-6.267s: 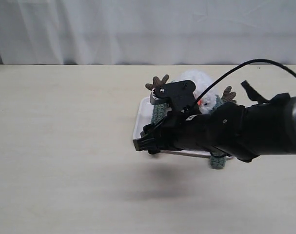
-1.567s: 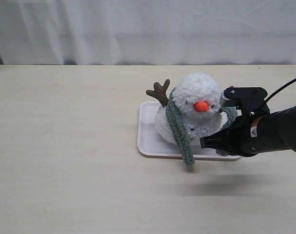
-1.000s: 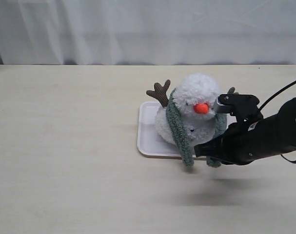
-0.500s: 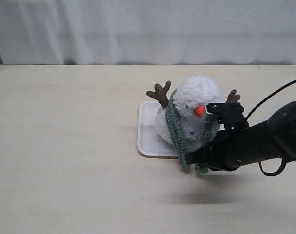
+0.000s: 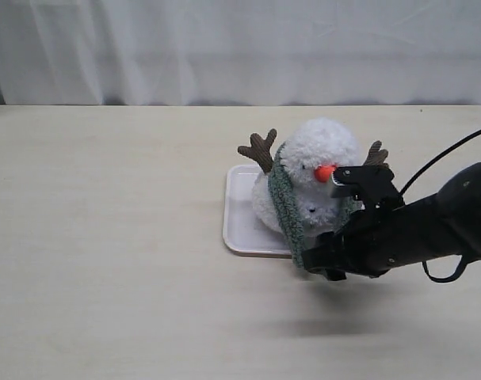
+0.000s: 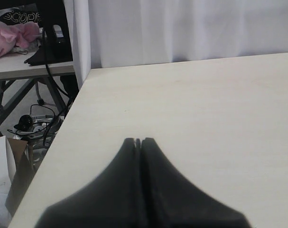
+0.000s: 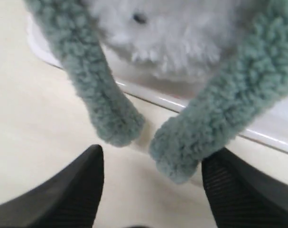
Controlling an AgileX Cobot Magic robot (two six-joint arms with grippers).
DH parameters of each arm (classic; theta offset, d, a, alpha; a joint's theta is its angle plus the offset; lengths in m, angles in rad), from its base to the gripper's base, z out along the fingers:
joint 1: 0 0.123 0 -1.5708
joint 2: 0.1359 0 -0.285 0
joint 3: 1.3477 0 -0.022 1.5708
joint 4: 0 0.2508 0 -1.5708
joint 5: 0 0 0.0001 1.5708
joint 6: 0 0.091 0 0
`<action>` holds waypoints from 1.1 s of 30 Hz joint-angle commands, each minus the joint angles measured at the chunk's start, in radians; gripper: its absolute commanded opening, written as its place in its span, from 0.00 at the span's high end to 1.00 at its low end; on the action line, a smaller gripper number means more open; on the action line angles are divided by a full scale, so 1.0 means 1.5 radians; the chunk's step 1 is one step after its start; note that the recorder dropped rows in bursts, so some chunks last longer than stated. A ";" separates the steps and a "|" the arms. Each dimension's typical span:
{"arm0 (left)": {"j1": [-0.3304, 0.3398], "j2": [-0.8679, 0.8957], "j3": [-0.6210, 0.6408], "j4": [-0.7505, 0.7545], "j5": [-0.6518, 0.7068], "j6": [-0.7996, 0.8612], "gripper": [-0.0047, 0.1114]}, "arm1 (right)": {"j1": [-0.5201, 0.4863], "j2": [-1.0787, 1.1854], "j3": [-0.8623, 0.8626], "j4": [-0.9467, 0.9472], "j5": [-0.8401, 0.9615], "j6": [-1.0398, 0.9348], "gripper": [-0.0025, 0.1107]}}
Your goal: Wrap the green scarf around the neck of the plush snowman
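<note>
Right hand (image 5: 323, 267) has slid left across fluffy white plush snowman (image 5: 323, 150); fingers spread, straddling both dangling ends of long fuzzy sage-green scarf (image 7: 106, 104), looped behind head. Left hand (image 6: 138, 141) clenched, empty. Scarf likely light, limp, grippy: pinch near tips.

the black right gripper (image 7: 152, 161), which six seconds back lay across the fluffy white plush snowman (image 5: 323, 146) and hid most of it, now sits low in front of the toy, having swept in from the right of the exterior view over the last second and a half. the long sage-green fuzzy scarf (image 5: 284, 206) has come round with it: the end that trailed behind the snowman now hangs down the front, just beside the other end at the lip of the flat white rectangular tray (image 5: 240, 222). the brown twig arm (image 5: 374, 152) on that side, covered earlier, shows again.
</note>
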 commanded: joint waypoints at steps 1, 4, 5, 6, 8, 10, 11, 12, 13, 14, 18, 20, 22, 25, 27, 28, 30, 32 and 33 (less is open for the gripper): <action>-0.002 -0.002 0.002 -0.002 -0.006 -0.001 0.96 | -0.002 -0.059 0.003 -0.010 0.033 -0.006 0.45; -0.002 -0.002 0.002 -0.002 -0.006 -0.001 0.96 | -0.002 -0.108 0.003 -0.038 0.062 0.006 0.45; -0.002 -0.002 0.002 -0.002 -0.006 -0.001 0.96 | -0.002 -0.122 0.003 -0.050 0.067 0.020 0.45; -0.002 -0.002 0.002 -0.002 -0.006 -0.001 0.96 | -0.002 -0.139 0.003 -0.063 0.075 0.036 0.45; -0.002 -0.002 0.002 -0.002 -0.006 -0.001 0.96 | -0.002 -0.173 0.003 -0.100 0.101 0.075 0.45; -0.002 -0.002 0.002 -0.002 -0.006 -0.001 0.96 | -0.002 -0.206 0.003 -0.135 0.135 0.111 0.45; -0.002 -0.002 0.002 -0.002 -0.006 -0.001 0.96 | -0.002 -0.219 0.003 -0.147 0.152 0.127 0.45; -0.002 -0.002 0.002 -0.002 -0.006 -0.001 0.96 | -0.002 -0.232 0.003 -0.154 0.168 0.137 0.45; -0.002 -0.002 0.002 -0.002 -0.006 -0.001 0.96 | -0.002 -0.252 0.003 -0.159 0.190 0.145 0.45; -0.002 -0.002 0.002 -0.002 -0.006 -0.001 0.96 | -0.002 -0.265 0.003 -0.159 0.207 0.145 0.45; -0.002 -0.002 0.002 -0.002 -0.006 -0.001 0.96 | -0.002 -0.334 0.003 -0.159 0.270 0.145 0.45; -0.002 -0.002 0.002 -0.002 -0.006 -0.001 0.96 | -0.002 -0.369 0.003 -0.160 0.283 0.145 0.45; -0.002 -0.002 0.002 -0.002 -0.006 -0.001 0.96 | -0.002 -0.410 0.003 -0.160 0.283 0.145 0.45; -0.002 -0.002 0.002 -0.002 -0.006 -0.001 0.96 | -0.002 -0.473 0.003 -0.163 0.280 0.145 0.54; -0.002 -0.002 0.002 -0.002 -0.006 -0.001 0.96 | -0.002 -0.519 0.003 -0.163 0.280 0.143 0.63; -0.002 -0.002 0.002 -0.002 -0.006 -0.001 0.96 | -0.002 -0.543 0.003 -0.163 0.280 0.142 0.68; -0.002 -0.002 0.002 -0.002 -0.006 -0.001 0.96 | -0.002 -0.584 0.003 -0.164 0.280 0.134 0.75; -0.002 -0.002 0.002 -0.002 -0.006 -0.001 0.96 | -0.002 -0.634 0.003 -0.165 0.280 0.131 0.82; -0.002 -0.002 0.002 -0.002 -0.006 -0.001 0.96 | -0.002 -0.654 0.003 -0.165 0.280 0.128 0.85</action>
